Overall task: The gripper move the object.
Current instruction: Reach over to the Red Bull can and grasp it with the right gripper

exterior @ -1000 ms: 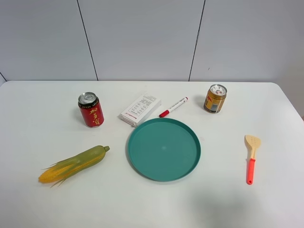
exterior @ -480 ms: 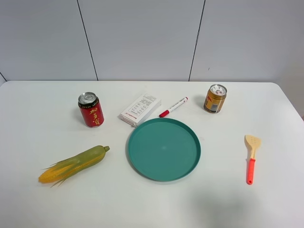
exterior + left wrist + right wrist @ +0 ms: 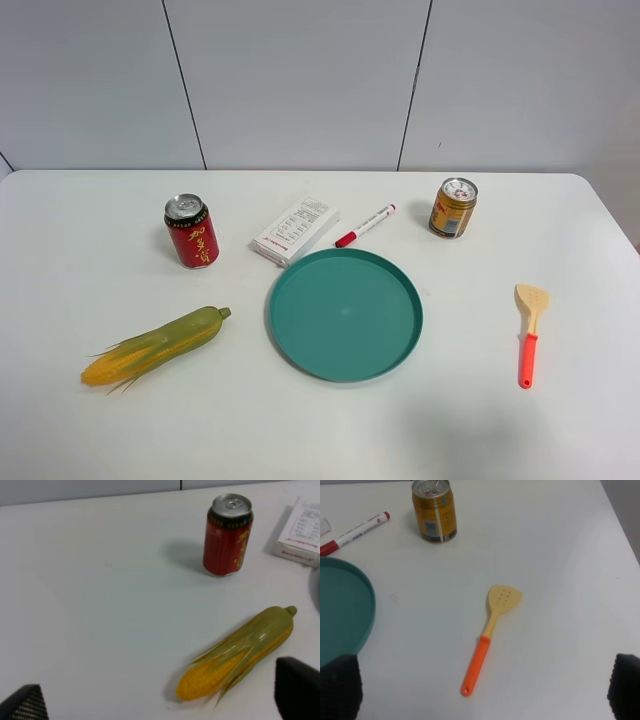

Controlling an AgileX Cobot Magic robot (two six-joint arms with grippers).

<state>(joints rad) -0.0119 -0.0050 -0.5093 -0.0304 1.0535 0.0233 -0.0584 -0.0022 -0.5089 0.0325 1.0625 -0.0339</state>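
The small gold-yellow can (image 3: 453, 207) with a silver pull-tab top stands upright at the back right of the white table; the right wrist view shows it too (image 3: 434, 511). Neither arm shows in the exterior high view. My right gripper (image 3: 482, 690) is open and empty, its black fingertips (image 3: 339, 686) wide apart, well short of the can, with the spatula between them. My left gripper (image 3: 160, 700) is open and empty above the corn, far from the can.
A teal plate (image 3: 290, 330) lies mid-table. A red can (image 3: 191, 231), a white box (image 3: 295, 230) and a red-capped marker (image 3: 365, 225) are behind it. A corn cob (image 3: 155, 346) lies front left, and a wooden spatula with an orange handle (image 3: 527, 333) lies right.
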